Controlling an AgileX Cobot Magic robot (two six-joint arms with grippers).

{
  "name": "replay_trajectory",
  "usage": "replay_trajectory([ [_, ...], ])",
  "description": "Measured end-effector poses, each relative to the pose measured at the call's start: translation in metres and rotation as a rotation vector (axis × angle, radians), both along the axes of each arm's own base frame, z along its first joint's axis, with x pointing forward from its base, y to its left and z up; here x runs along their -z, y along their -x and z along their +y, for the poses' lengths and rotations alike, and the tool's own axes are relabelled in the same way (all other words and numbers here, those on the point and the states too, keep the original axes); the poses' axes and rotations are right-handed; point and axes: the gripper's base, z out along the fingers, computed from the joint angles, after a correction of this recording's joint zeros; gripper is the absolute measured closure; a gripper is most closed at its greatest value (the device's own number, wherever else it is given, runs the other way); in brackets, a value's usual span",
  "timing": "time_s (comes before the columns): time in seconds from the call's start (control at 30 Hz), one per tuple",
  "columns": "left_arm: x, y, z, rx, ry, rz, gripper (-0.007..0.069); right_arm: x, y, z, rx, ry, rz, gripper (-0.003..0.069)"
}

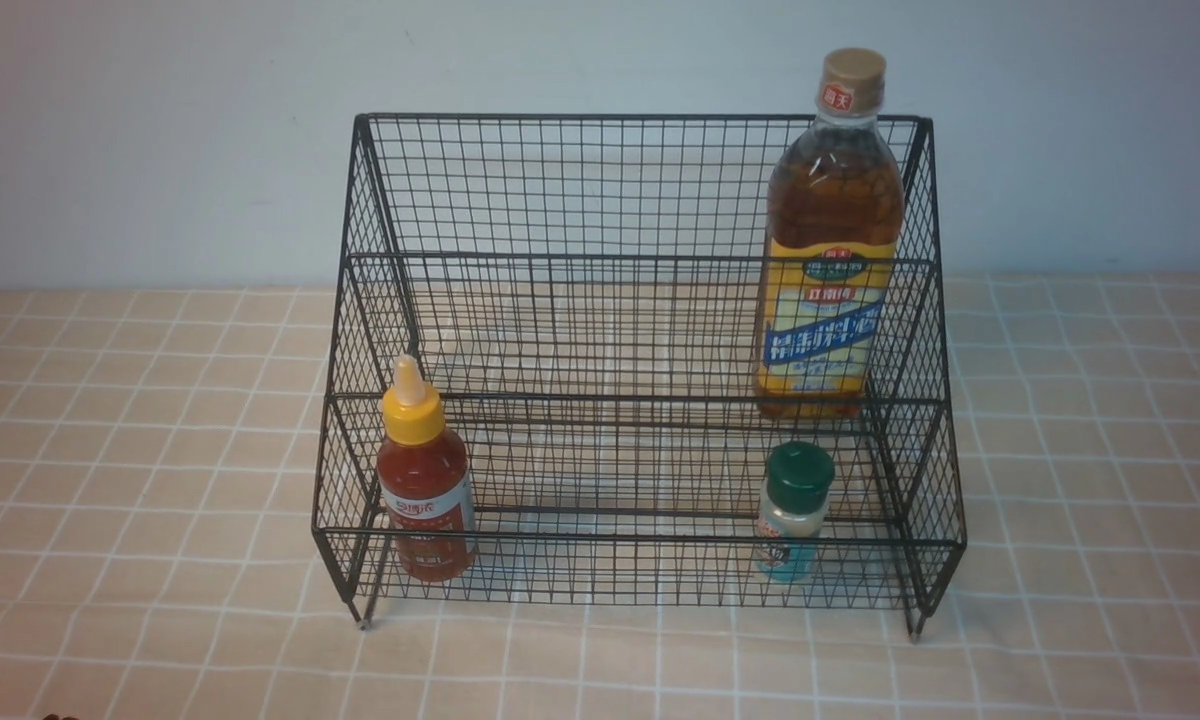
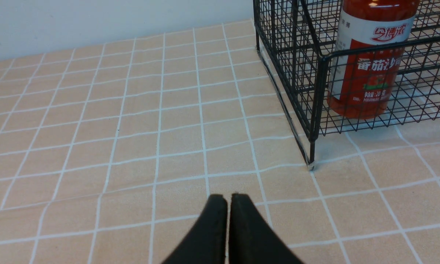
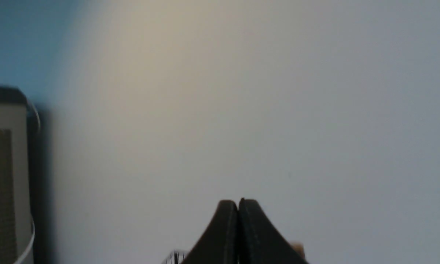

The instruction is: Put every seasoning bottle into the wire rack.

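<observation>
Checked peach tablecloth [image 1: 140, 480] spreads before us, bearing the wire rack [image 1: 640, 400] — red sauce bottle [image 1: 425, 485] and green-capped shaker [image 1: 793, 512] on its lower tier, tall amber bottle [image 1: 830, 250] above. Our left gripper [image 2: 228, 205] and right gripper [image 3: 238, 209] are both pinched closed, empty.

The checked tan tablecloth [image 1: 140, 480] carries only the black wire rack [image 1: 640, 330] on its feet.

black wire rack [image 1: 640, 330], peach checked tablecloth [image 1: 140, 480]
</observation>
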Motion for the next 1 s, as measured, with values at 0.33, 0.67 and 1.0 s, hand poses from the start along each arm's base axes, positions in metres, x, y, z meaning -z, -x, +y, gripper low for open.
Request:
replay_trajectory([
  [0.33, 0.0, 0.0, 0.0, 0.0, 0.002, 0.0, 0.0631, 0.135, -0.057, 0.023, 0.233, 0.178, 0.412, 0.0671],
  [0.67, 0.0, 0.0, 0.0, 0.0, 0.003, 0.0, 0.0631, 0.179, -0.064, 0.013, 0.451, 0.187, 0.561, 0.0671],
  [1.0, 0.0, 0.0, 0.0, 0.0, 0.003, 0.0, 0.0631, 0.179, -0.064, 0.011, 0.498, 0.203, 0.56, 0.0671],
])
